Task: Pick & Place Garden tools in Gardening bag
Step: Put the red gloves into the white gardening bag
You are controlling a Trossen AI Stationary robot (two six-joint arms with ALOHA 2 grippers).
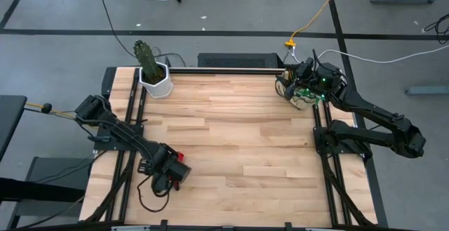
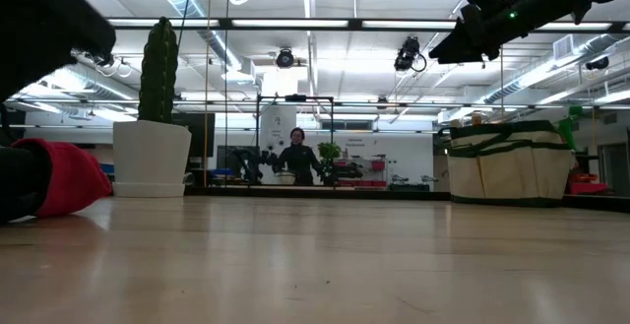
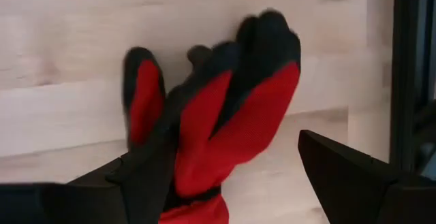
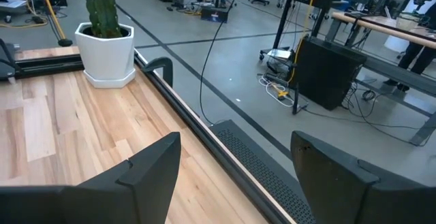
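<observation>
We see a wide stretch of bare wooden bench [image 1: 231, 147] between the two arms, running from the near left corner up to the far right corner. Dark rails frame the bench along its left and right sides, and a dark strip runs along its far edge. The white hexagonal pot [image 1: 155, 81] with its cactus [image 1: 146, 57] stands at the far left corner, just beside the left rail, well apart from both hands.

The left hand [image 1: 168, 178] sits low at the near left part of the bench, close to the left rail. In its wrist view the red and black gloves [image 3: 211, 125] lie between its two dark fingers [image 3: 354, 183], which stand spread on either side; we cannot tell whether they touch the fabric. The gloves rest on the wood, fingertips pointing away from the wrist, red backs and black palms and tips showing. In the low view the red gloves lie on the bench under the dark arm.

The right hand [image 1: 305, 83] hangs above the gardening bag [image 2: 507, 162] at the far right corner, clear of its rim in the low view. Its fingers [image 4: 340, 176] stand spread with nothing between them. The bag is beige with dark green trim, upright, with something green poking above its right side.
</observation>
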